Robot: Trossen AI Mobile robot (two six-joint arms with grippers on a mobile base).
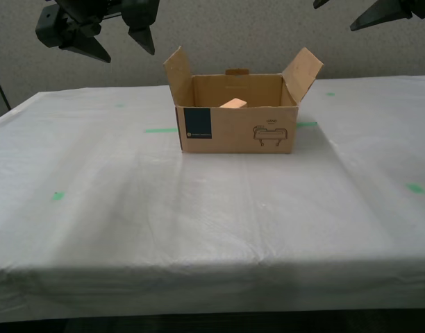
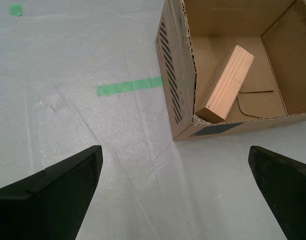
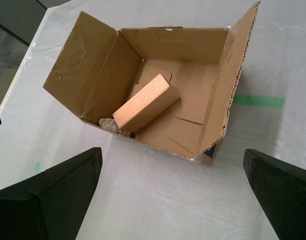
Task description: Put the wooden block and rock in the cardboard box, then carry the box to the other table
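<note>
The cardboard box [image 1: 237, 128] stands open on the other table [image 1: 198, 215], which has a wrinkled white cover, with both side flaps up. Inside, the wooden block [image 3: 143, 102] [image 2: 225, 82] lies tilted, its near end propped on the rock [image 3: 113, 125], of which only a small edge shows by the front wall. My second gripper [image 2: 174, 152] [image 1: 126, 48] hangs open above the table at the exterior view's upper left, beside the box's striped side. My first gripper [image 3: 171, 152] [image 1: 337, 14] hangs open at the exterior view's upper right. Both hold nothing.
Green tape strips [image 1: 160, 130] [image 1: 306, 125] lie on the cover on either side of the box, with smaller green marks [image 1: 57, 196] [image 1: 415, 188] nearer the front. The table's front edge [image 1: 212, 267] runs across the exterior view's lower part. A grey wall stands behind.
</note>
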